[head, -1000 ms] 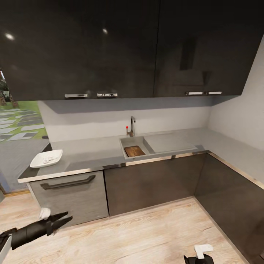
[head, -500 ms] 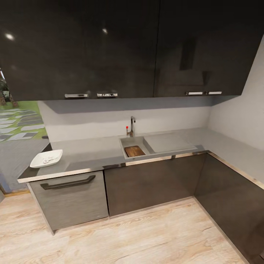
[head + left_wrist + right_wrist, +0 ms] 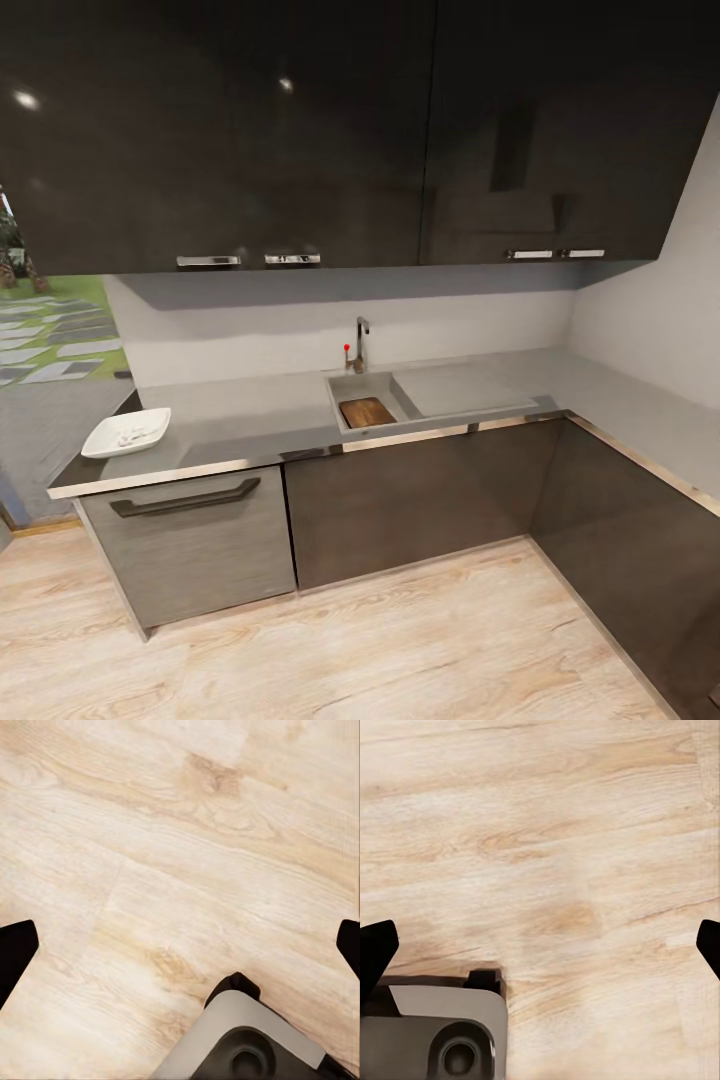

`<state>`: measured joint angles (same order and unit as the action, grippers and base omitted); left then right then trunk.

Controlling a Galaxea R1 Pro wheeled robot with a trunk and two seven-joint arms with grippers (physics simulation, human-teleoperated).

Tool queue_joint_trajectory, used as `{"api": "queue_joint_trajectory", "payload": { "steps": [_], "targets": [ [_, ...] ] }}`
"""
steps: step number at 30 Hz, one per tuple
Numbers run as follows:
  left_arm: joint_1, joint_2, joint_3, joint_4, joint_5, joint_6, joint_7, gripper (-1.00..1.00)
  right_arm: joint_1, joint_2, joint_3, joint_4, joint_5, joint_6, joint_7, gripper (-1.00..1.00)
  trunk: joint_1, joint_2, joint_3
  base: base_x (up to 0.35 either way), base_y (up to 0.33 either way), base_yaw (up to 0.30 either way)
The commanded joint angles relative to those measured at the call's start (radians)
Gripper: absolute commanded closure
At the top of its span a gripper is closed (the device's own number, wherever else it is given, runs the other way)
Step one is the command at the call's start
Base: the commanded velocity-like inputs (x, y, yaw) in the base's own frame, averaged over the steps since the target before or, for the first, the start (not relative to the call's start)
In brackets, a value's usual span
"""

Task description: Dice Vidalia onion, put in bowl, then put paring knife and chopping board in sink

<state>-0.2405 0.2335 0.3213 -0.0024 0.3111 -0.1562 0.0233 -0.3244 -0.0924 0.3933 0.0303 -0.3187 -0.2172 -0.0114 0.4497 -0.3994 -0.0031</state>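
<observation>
- head view: countertop (image 3: 250,415) runs across the middle of the kitchen and turns fwd along the right wall, grey cabinet fronts (image 3: 400,500) under it.
- sink (image 3: 372,385) is set in the countertop just right of centre, approx 12 o'clock from the robot; drainboard (image 3: 460,388) lies at its 3 o'clock side.
- chrome tap (image 3: 361,340) w/ red knob stands at the sink's back edge, approx 12 o'clock from the basin.
- chopping board (image 3: 367,411) lies flat inside the sink basin, dark brown, at the near end of the basin.
- bowl (image 3: 127,433) sits on the countertop near its left end, approx 9 o'clock from the sink and well apart from it; white bits inside, too small to tell what.
- paring knife: cannot make it out at this distance.
- dark glossy wall cabinets (image 3: 300,130) hang above the counter; light wood floor (image 3: 350,650) in front.
- left gripper (image 3: 180,945): fingertips (image 3: 15,949) sit at opposite edges of the left wrist view, spread wide, nothing btwn them, pointing at bare floor; grey part of the robot base (image 3: 240,1042) below.
- right gripper (image 3: 540,945): fingertips (image 3: 375,945) likewise wide apart, holding nothing, over floor; grey base part (image 3: 435,1035) by one corner.
</observation>
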Motion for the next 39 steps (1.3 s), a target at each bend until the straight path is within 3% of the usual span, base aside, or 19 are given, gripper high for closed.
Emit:
{"api": "queue_joint_trajectory", "payload": {
  "steps": [1, 7, 10, 13, 16, 18, 20, 39],
  "targets": [
    [0.0, -0.004, -0.001, 0.001, 0.005, -0.002, 0.018, -1.0, -0.001, 0.003, 0.008, 0.003, -0.007, -0.005, -0.001, -1.0, 0.0, -0.001, 0.0, 0.0, 0.0, 0.0],
    [0.0, -0.014, -0.001, 0.002, 0.005, 0.002, 0.045, -1.0, -0.001, 0.01, 0.008, 0.003, -0.007, -0.005, -0.001, -1.0, 0.0, -0.001, 0.0, 0.0, 0.0, 0.0],
    [0.0, -0.034, 0.001, -0.001, 0.004, -0.002, 0.046, -1.0, -0.001, 0.01, 0.008, 0.003, -0.007, -0.005, -0.001, -1.0, 0.0, -0.001, 0.0, 0.0, 0.0, 0.0],
    [0.0, -0.078, 0.003, -0.006, 0.004, -0.005, 0.041, -1.0, -0.001, 0.011, 0.007, 0.003, -0.007, -0.005, -0.001, -1.0, 0.0, -0.001, 0.0, 0.0, 0.0, 0.0],
    [0.0, -0.148, 0.004, -0.008, 0.003, -0.007, 0.039, -1.0, -0.001, 0.011, 0.008, 0.003, -0.007, -0.005, -0.001, -1.0, 0.0, -0.001, 0.0, 0.0, 0.0, 0.0],
    [0.0, -0.214, 0.004, -0.004, 0.008, -0.005, 0.038, -1.0, -0.001, 0.011, 0.008, 0.003, -0.007, -0.005, -0.001, -1.0, 0.0, -0.001, 0.0, 0.0, 0.0, 0.0],
    [0.0, -0.231, 0.004, -0.004, 0.008, -0.004, 0.038, -1.0, -0.001, 0.011, 0.008, 0.003, -0.007, -0.005, -0.001, -1.0, 0.0, -0.001, 0.0, 0.0, 0.0, 0.0],
    [0.0, -0.229, -0.007, -0.007, 0.001, -0.008, 0.038, -1.0, -0.001, 0.011, 0.008, 0.003, -0.007, -0.005, -0.001, -1.0, 0.0, -0.001, 0.0, 0.0, 0.0, 0.0]
  ]
}}
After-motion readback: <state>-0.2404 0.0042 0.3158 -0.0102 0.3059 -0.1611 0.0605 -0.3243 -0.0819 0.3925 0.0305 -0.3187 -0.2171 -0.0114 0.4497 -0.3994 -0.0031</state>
